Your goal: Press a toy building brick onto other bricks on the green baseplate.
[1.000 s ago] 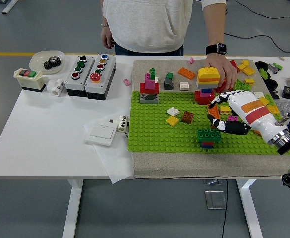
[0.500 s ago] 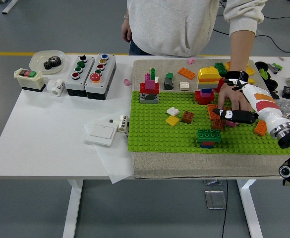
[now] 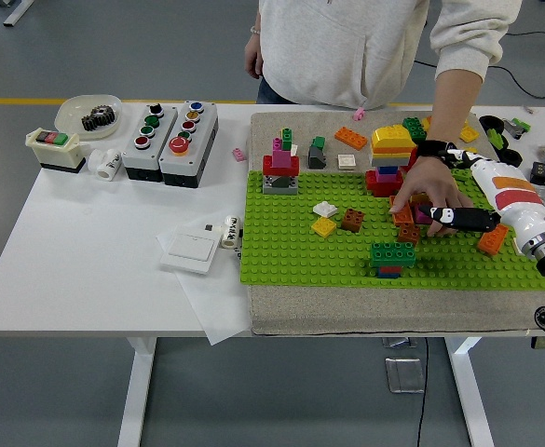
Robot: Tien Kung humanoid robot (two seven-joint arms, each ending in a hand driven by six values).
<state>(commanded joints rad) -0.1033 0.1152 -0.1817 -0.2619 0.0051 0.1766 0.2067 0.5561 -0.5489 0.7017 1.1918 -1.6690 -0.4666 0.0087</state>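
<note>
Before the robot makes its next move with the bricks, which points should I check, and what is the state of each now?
1. Person's hand away from the work area: not ok, it lies on the bricks beside the right hand.
2. Right hand holds a brick: cannot tell.
3. Green baseplate flat on its mat: ok.
4. Green-topped stack upright: ok.
5. Left hand ready: cannot tell, out of view.

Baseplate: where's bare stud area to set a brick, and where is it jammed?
Free: the green baseplate front-left, below the red-pink tower and left of the green-topped stack; also the front strip right of that stack. Crowded: the right-centre, where the person's hand and the robot's right hand overlap beside the yellow-topped tower.
</note>
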